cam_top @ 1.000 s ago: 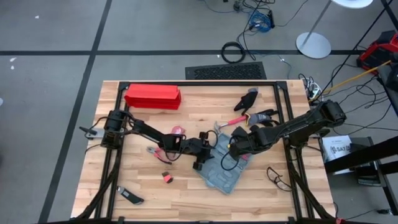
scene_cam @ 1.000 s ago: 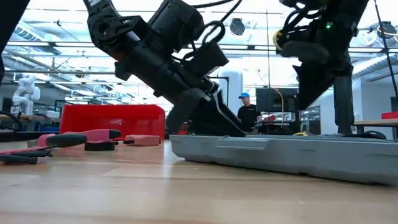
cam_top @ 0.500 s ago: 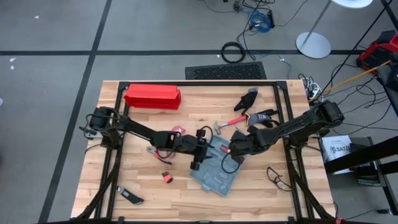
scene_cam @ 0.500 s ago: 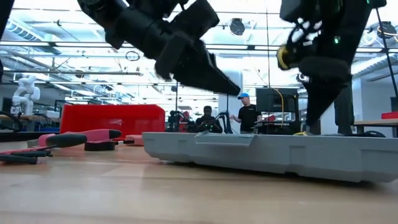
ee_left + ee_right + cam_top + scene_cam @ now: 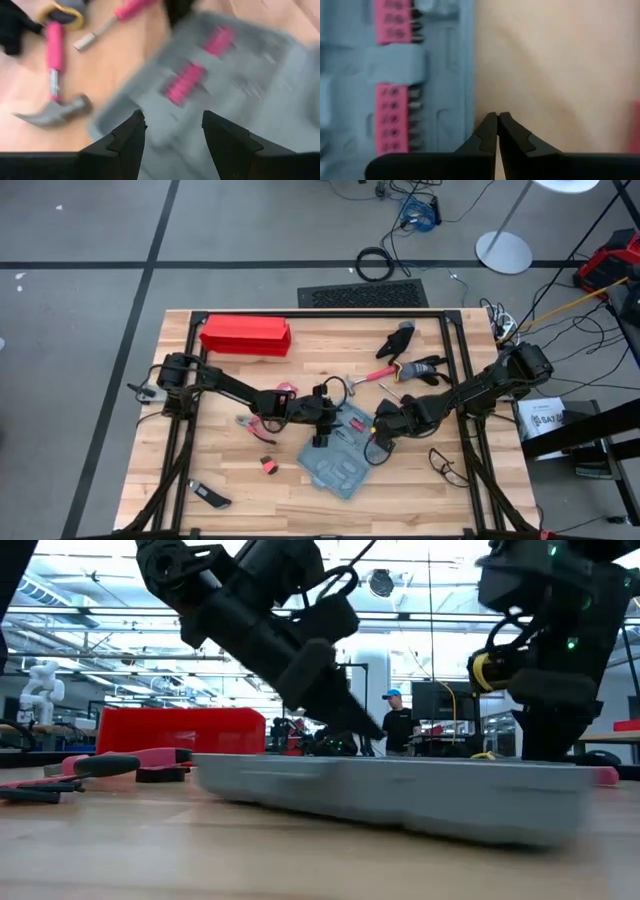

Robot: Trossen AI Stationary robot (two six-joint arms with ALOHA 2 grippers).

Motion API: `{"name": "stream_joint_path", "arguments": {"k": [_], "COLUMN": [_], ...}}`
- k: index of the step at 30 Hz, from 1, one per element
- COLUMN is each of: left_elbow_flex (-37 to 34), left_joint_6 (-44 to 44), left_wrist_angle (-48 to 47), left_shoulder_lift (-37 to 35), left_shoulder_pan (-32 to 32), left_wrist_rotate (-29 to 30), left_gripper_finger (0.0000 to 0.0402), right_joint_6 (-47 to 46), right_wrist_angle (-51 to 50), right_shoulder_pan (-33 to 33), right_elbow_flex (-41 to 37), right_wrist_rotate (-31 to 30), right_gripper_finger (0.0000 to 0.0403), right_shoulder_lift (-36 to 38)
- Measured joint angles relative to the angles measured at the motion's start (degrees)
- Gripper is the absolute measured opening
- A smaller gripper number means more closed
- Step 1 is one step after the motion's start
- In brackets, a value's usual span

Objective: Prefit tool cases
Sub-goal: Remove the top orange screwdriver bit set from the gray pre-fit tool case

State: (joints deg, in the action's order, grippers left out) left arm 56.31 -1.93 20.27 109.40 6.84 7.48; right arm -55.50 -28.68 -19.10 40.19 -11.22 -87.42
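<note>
The blue-grey tool case [image 5: 338, 462] lies open and flat on the table's middle, grey recesses up, with pink bit holders [image 5: 395, 117] seated in it. In the low view the tool case [image 5: 400, 795] is a long low slab. My left gripper [image 5: 320, 436] is open and slants down over the case's far left corner; in its wrist view the left gripper [image 5: 172, 131] has its fingers spread over the blurred case [image 5: 240, 90]. My right gripper [image 5: 378, 438] is shut just off the case's right edge [image 5: 467, 75], and the right gripper [image 5: 497, 120] points down at bare wood. My left gripper hangs open over the case's far left corner, slanting down from the table's left; blur hides whether a finger touches the case. My right gripper's shut fingers stand beside the case's right edge with a strip of wood showing between; I cannot tell whether they touch it.
A long red box [image 5: 245, 335] lies at the far left. A pink-handled hammer [image 5: 370, 377] and black gloves [image 5: 402, 340] lie beyond the case. Pink-handled pliers [image 5: 255, 425], a small red piece [image 5: 268, 466] and a black tool [image 5: 208, 496] lie left; a pair of glasses lies right.
The case has slid along the table toward the near left and turned a little. My right gripper has followed it toward the near edge. My left gripper rose above the case half a second ago and has come down over its far left corner again.
</note>
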Motion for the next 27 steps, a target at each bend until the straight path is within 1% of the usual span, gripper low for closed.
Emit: {"name": "stream_joint_path", "arguments": {"k": [3, 7, 13, 16, 20, 23, 27], "left_elbow_flex": [0.00, 0.04, 0.04, 0.04, 0.07, 0.07, 0.08], "left_joint_6": [0.15, 0.83, 1.96, 3.38, 4.68, 4.70, 4.70], "left_wrist_angle": [2.01, 1.70, -1.74, 0.25, 5.42, 5.71, 6.26], "left_shoulder_lift": [-0.09, -0.17, 0.55, 2.35, 3.79, 3.87, 4.52], "left_shoulder_pan": [-0.68, -1.41, -1.36, -0.98, -0.28, -0.03, -0.07], "left_wrist_rotate": [0.48, 0.55, 0.53, 0.46, 0.42, 0.42, 1.02], "left_gripper_finger": [0.0202, 0.0202, 0.0202, 0.0202, 0.0202, 0.0202, 0.0202], "right_joint_6": [-0.32, -1.75, -4.95, -5.32, -5.45, -4.95, 0.89], "right_wrist_angle": [2.37, 4.98, 4.78, 4.64, 4.09, 3.69, 6.95], "right_shoulder_pan": [-1.85, -3.67, -5.98, -6.69, -6.92, -6.90, -6.80], "right_elbow_flex": [0.46, 0.52, 0.52, 0.52, 0.52, 1.06, 3.58], "right_wrist_rotate": [2.93, 2.54, -3.69, -7.74, -12.53, -14.32, -14.50], "right_gripper_finger": [0.0001, 0.0001, 0.0000, 0.0000, 0.0000, 0.0000, 0.0000], "right_shoulder_lift": [-0.02, -0.02, -0.02, -0.02, -0.02, -0.02, -0.02]}}
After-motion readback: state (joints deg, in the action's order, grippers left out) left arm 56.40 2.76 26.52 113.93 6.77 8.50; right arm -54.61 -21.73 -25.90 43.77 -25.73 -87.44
